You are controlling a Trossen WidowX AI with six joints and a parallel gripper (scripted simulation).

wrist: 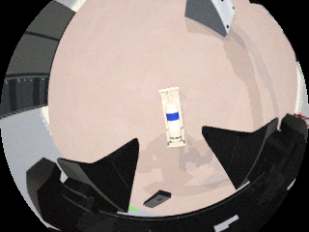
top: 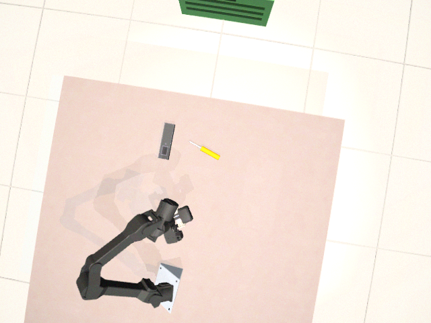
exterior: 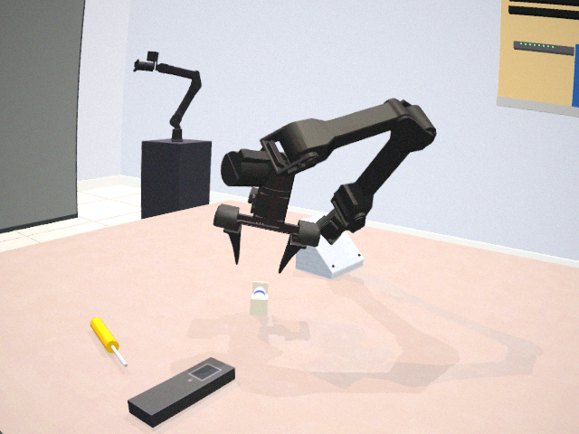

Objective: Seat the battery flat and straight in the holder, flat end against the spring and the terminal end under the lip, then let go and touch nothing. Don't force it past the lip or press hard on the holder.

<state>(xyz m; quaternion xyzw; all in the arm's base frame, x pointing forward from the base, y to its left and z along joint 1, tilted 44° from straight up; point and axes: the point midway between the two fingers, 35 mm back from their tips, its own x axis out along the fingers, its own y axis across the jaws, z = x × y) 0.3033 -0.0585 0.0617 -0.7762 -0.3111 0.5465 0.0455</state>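
Holder (wrist: 172, 119) upright in mid-frame on pink table (wrist: 110, 72). Battery (wrist: 173, 124) with blue band lies lengthwise inside it. Gripper (wrist: 170, 155) fingers spread wide, either side below holder, touching nothing. Grey wedge (wrist: 208, 2) at top right.
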